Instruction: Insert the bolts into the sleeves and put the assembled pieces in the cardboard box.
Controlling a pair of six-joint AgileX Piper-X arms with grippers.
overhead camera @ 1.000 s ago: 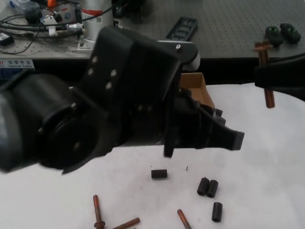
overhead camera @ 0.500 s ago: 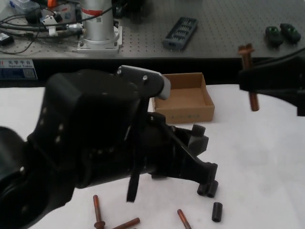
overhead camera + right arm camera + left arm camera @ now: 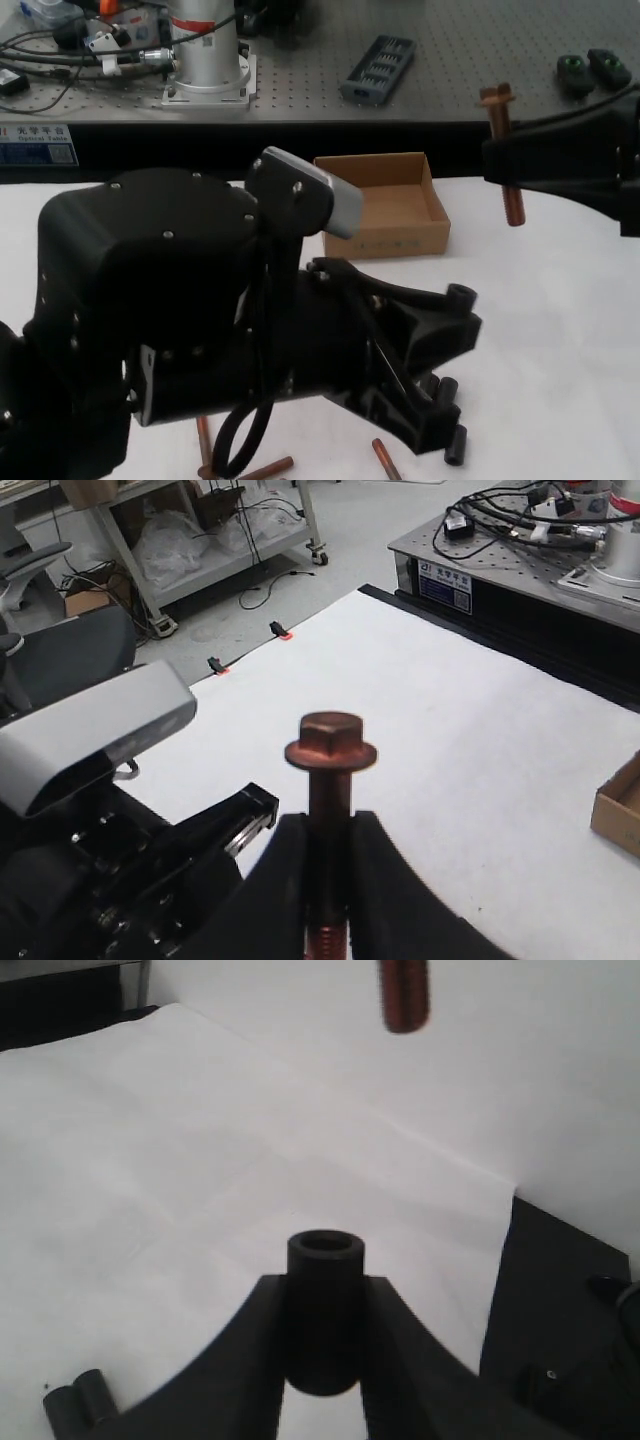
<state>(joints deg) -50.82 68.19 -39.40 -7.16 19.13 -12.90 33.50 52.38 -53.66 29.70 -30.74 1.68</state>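
My left gripper (image 3: 325,1295) is shut on a black sleeve (image 3: 325,1258), held upright with its open end up. In the high view that sleeve (image 3: 460,293) sits at the tip of the big left arm, above the white sheet. My right gripper (image 3: 328,825) is shut on a copper bolt (image 3: 330,750), head up. The bolt (image 3: 513,205) hangs at the right, higher than the sleeve and apart from it. Its tip (image 3: 404,995) also shows above and beyond the sleeve in the left wrist view. The cardboard box (image 3: 432,210) stands at the back middle.
Loose black sleeves (image 3: 447,393) lie on the white sheet under the left gripper, with another (image 3: 456,445) nearer. Copper bolts (image 3: 386,459) lie along the front edge. A perforated metal bench with a grey post (image 3: 205,45) and cables runs behind.
The left arm has swung and turned; its gripper came toward the front. The right gripper has carried the bolt leftward, toward the sleeve.
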